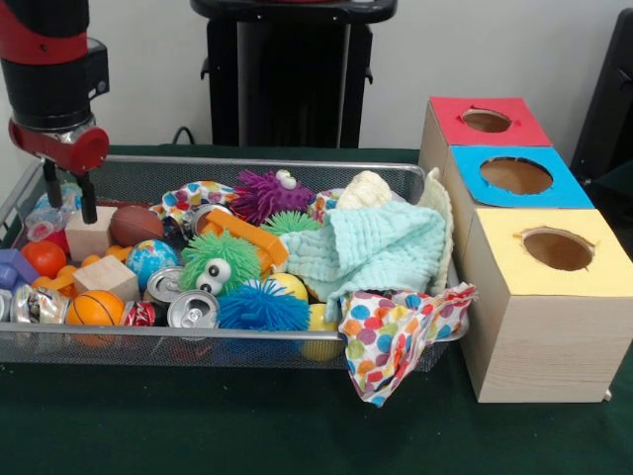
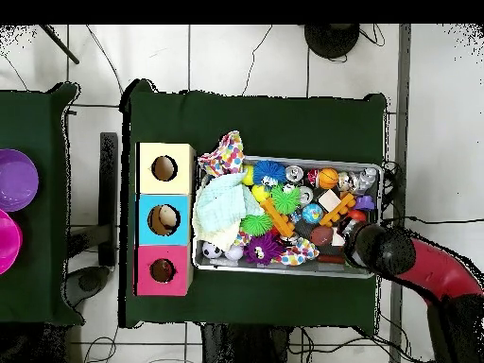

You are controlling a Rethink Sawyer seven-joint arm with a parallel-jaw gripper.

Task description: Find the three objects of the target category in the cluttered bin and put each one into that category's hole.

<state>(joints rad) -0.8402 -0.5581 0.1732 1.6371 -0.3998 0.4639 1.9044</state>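
Note:
My gripper (image 1: pixel 69 210) hangs open over the left end of the wire bin (image 1: pixel 247 161), its black fingers just above a wooden block (image 1: pixel 89 236) and holding nothing. A second wooden block (image 1: pixel 107 275) lies nearer the front. Around them are an orange ball (image 1: pixel 94 309), a globe ball (image 1: pixel 150 259), cans (image 1: pixel 193 309), fuzzy toys (image 1: pixel 220 265) and a mint cloth (image 1: pixel 381 247). To the right stand a red box (image 1: pixel 490 121), a blue box (image 1: pixel 516 176) and a yellow box (image 1: pixel 554 247), each with a round hole. In the overhead view the arm (image 2: pixel 378 248) hides the gripper.
A dotted cloth (image 1: pixel 396 336) spills over the bin's front right corner beside the yellow box. In the overhead view something pale shows inside the blue box's hole (image 2: pixel 167 219). A purple bowl (image 2: pixel 14 180) sits on a separate table at the left.

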